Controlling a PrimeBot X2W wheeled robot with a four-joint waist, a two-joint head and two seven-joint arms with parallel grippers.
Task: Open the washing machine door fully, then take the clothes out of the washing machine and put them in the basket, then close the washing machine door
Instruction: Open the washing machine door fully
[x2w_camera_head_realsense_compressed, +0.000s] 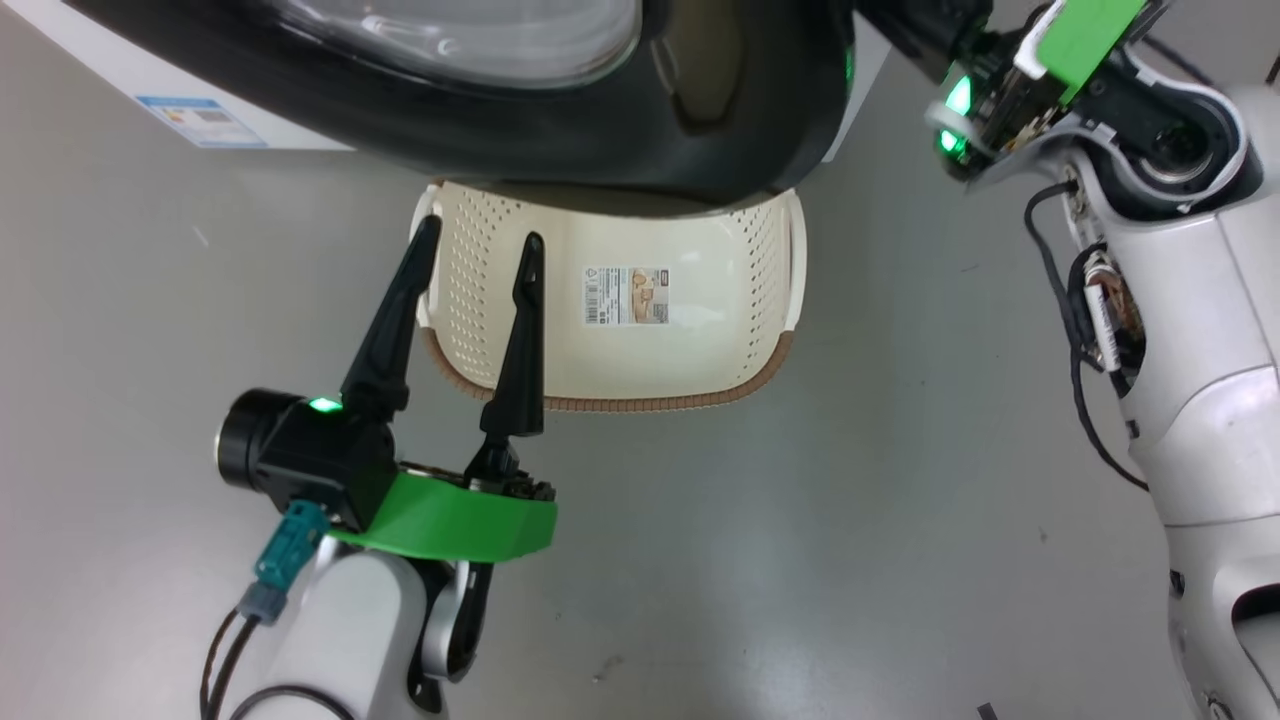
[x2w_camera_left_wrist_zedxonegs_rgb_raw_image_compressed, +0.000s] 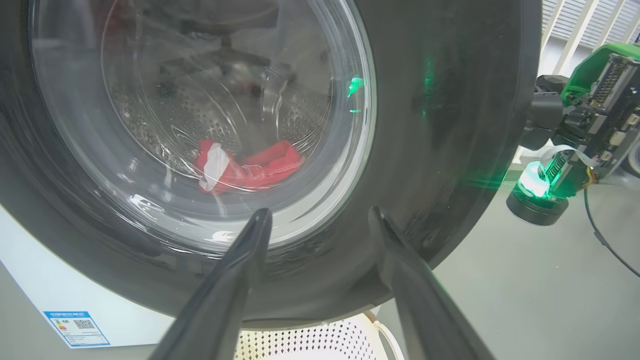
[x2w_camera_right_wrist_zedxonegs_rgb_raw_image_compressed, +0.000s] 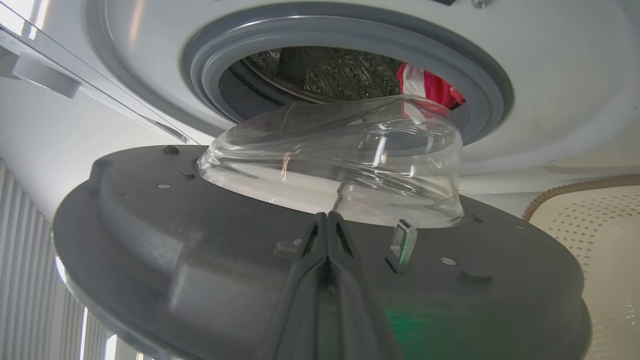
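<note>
Pointing at the door (x2w_camera_right_wrist_zedxonegs_rgb_raw_image_compressed: 150, 240), right gripper (x2w_camera_right_wrist_zedxonegs_rgb_raw_image_compressed: 327, 220) is shown pressed together, left gripper (x2w_camera_head_realsense_compressed: 482, 232) spread near the basket (x2w_camera_head_realsense_compressed: 640, 403).

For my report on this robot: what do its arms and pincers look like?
Each pincer has two long, black, tapering fingers: left pincer, right pincer. Behind the left one sit a green collar, a black block with a green light, and a teal plug with cables. The arms are white shells; the right arm shows loose black cables.
</note>
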